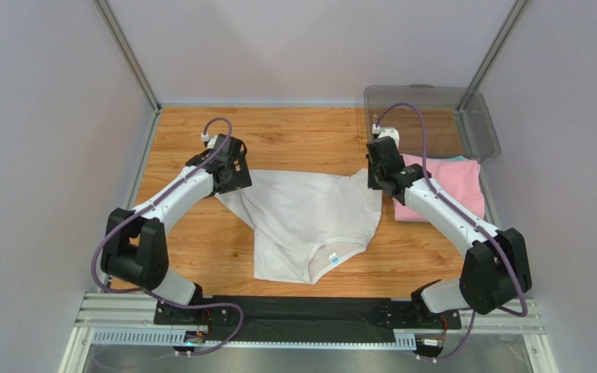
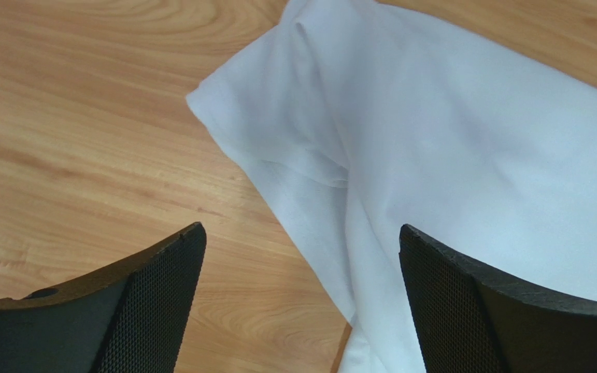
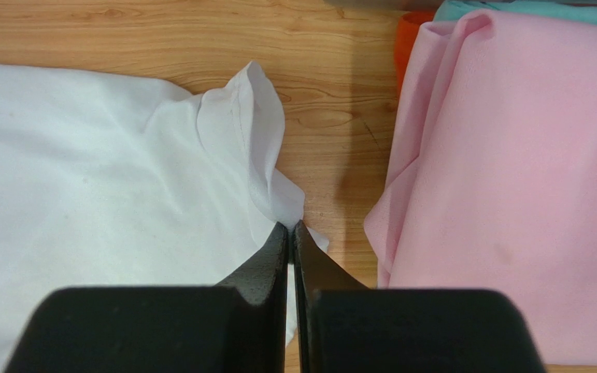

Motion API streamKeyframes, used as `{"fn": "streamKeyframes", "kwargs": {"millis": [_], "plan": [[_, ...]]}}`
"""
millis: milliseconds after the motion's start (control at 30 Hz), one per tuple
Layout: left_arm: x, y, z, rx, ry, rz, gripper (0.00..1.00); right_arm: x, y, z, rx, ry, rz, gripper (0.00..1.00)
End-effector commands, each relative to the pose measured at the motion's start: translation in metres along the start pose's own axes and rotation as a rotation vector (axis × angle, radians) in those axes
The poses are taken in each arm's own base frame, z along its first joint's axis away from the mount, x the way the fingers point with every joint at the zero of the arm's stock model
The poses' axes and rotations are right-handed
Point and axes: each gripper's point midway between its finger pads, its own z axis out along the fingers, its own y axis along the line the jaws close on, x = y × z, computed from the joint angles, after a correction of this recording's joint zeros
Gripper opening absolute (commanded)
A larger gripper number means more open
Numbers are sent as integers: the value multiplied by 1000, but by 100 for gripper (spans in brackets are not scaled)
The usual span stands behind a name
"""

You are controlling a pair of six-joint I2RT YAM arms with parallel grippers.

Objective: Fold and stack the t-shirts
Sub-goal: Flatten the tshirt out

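White t-shirt (image 1: 309, 221) lies spread but rumpled mid-table (image 1: 200, 256), collar and small blue tag (image 1: 333, 256) toward the arm bases, hem at the far side. Left gripper (image 2: 302, 241) sits over the shirt's far-left corner, jaws wide apart, nothing held; the cloth lies loose on the wood under it. Right gripper (image 3: 291, 233) is at the shirt's far-right corner, clenched tight with a thin fold of white fabric pinched at the tips. Pink t-shirt (image 1: 465, 175) is folded just right of the white shirt, not touching it. A teal t-shirt (image 3: 527, 8) edge peeks out beyond the pink one. Clear bin (image 1: 481, 124) is behind them.

Handling, as a judgement: thin cotton, light, limp, no stiffness, so it will sag and crease and one-corner pulls will skew it. Best hold is the doubled hem corners or shoulder seams, both sides together.
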Motion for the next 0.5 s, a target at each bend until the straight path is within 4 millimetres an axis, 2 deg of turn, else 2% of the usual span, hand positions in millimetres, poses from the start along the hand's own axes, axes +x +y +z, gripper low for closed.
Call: {"fn": "streamKeyframes", "kwargs": {"millis": [0, 33, 67, 133, 167, 200, 233, 267, 300, 333, 367, 400, 433, 467], "plan": [[-38, -38, -34, 243, -131, -5, 100, -31, 14, -3, -78, -86, 84, 0], [-34, -49, -50, 341, -126, -2, 100, -25, 14, -2, -86, -72, 87, 0], [-19, -50, -51, 375, -99, 11, 100, -21, 15, -3, -92, -66, 90, 0], [-4, -58, -65, 452, -98, 35, 100, -17, 13, -8, -97, -64, 114, 0], [16, -64, -79, 492, -105, 81, 100, -3, 10, -6, -86, -40, 115, 0], [30, -67, -87, 512, -107, 119, 100, 0, 8, -8, -85, -39, 121, 0], [47, -79, -110, 589, -126, 176, 100, 3, 5, -13, -84, -46, 132, 0], [72, -77, -109, 606, -92, 214, 100, 14, 2, -12, -78, -26, 131, 0], [89, -78, -116, 640, -73, 230, 100, 19, 0, -15, -81, -22, 132, 0], [107, -84, -137, 725, -73, 265, 100, 19, -1, -22, -92, -35, 143, 0], [131, -78, -132, 730, -34, 283, 100, 31, -3, -22, -93, -18, 138, 0], [144, -78, -136, 751, -9, 265, 100, 34, -4, -24, -100, -20, 140, 0], [169, -76, -144, 796, 20, 312, 100, 34, -5, -30, -113, -34, 147, 0], [180, -76, -146, 809, 37, 327, 100, 43, -7, -30, -113, -22, 147, 0]]}}
